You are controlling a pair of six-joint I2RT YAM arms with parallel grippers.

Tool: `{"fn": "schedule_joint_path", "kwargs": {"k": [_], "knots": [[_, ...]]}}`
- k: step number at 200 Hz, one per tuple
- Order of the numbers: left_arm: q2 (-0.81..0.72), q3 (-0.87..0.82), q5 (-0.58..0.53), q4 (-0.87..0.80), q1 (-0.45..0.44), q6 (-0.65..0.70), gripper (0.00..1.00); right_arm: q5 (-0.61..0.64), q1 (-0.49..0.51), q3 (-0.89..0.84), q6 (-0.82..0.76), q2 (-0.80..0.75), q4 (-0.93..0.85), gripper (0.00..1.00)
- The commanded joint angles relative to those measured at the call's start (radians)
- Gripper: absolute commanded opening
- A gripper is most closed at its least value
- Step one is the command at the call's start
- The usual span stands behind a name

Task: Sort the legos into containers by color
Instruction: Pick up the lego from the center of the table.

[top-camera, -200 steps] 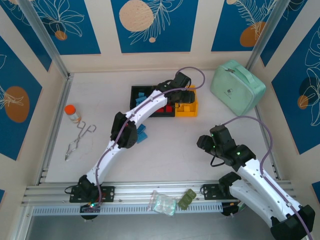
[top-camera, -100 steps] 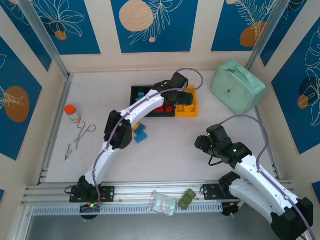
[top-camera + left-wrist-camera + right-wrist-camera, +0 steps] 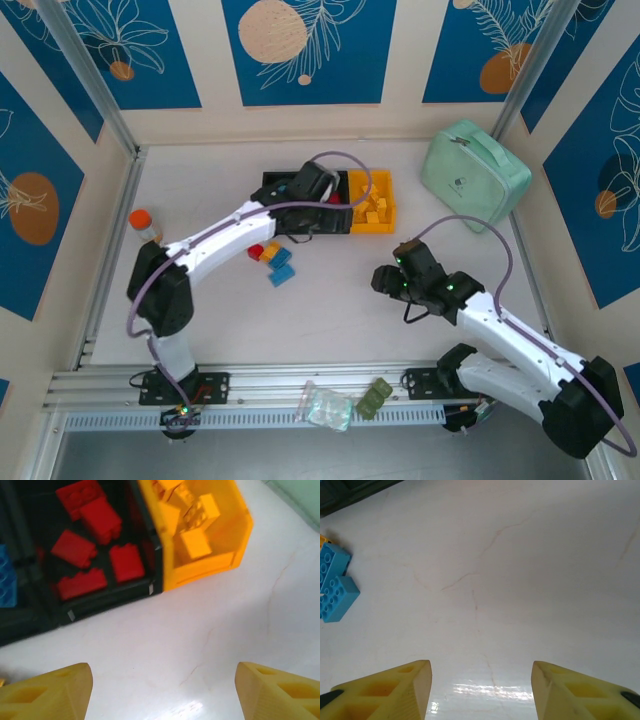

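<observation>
The containers stand in a row at the back of the table: two black bins (image 3: 268, 181) and a yellow bin (image 3: 372, 229). In the left wrist view red legos (image 3: 75, 550) lie in a black bin (image 3: 100, 602), yellow legos (image 3: 195, 542) in the yellow bin (image 3: 200, 572), and a blue lego (image 3: 6, 585) shows at the left edge. My left gripper (image 3: 318, 212) (image 3: 162, 690) hangs open over the bins' near edge, holding nothing. Loose red (image 3: 256, 251), yellow (image 3: 270, 249) and blue legos (image 3: 281, 274) (image 3: 332, 582) lie on the table. My right gripper (image 3: 380, 280) (image 3: 481, 680) is open over bare table to their right.
A mint-green case (image 3: 475, 172) sits at the back right. An orange-capped bottle (image 3: 143, 222) and metal tongs (image 3: 158, 280) lie at the left. A clear packet (image 3: 325, 405) and a green item (image 3: 373, 398) rest on the front rail.
My left gripper has swung from the yellow bin leftward to the black bins, and its jaws have spread wider. The right arm has moved left toward the table's middle.
</observation>
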Motion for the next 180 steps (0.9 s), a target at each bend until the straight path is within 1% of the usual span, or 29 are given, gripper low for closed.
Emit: {"fn": "schedule_joint_path", "kwargs": {"k": [1, 41, 60, 75, 99, 134, 154, 180], "knots": [[-0.102, -0.119, -0.073, 0.009, 0.034, 0.011, 0.75, -0.020, 0.025, 0.045, -0.024, 0.042, 0.051, 0.55], [-0.249, -0.322, -0.126, -0.014, 0.128, -0.036, 0.74, -0.017, 0.074, 0.087, -0.059, 0.104, 0.073, 0.55], [-0.288, -0.395, -0.141, -0.023, 0.187, -0.084, 0.74, -0.024, 0.098, 0.107, -0.076, 0.130, 0.089, 0.55], [-0.299, -0.450, -0.132, -0.008, 0.235, -0.125, 0.74, -0.029, 0.112, 0.112, -0.078, 0.148, 0.104, 0.55], [-0.275, -0.492, -0.136, 0.035, 0.274, -0.154, 0.76, -0.034, 0.126, 0.120, -0.075, 0.174, 0.113, 0.55], [-0.204, -0.494, -0.163, 0.107, 0.287, -0.178, 0.81, -0.030, 0.140, 0.121, -0.069, 0.179, 0.109, 0.55], [-0.158, -0.484, -0.164, 0.150, 0.287, -0.174, 0.82, -0.022, 0.140, 0.115, -0.059, 0.170, 0.100, 0.55], [-0.094, -0.445, -0.163, 0.151, 0.290, -0.163, 0.82, -0.010, 0.140, 0.107, -0.054, 0.153, 0.085, 0.55]]}}
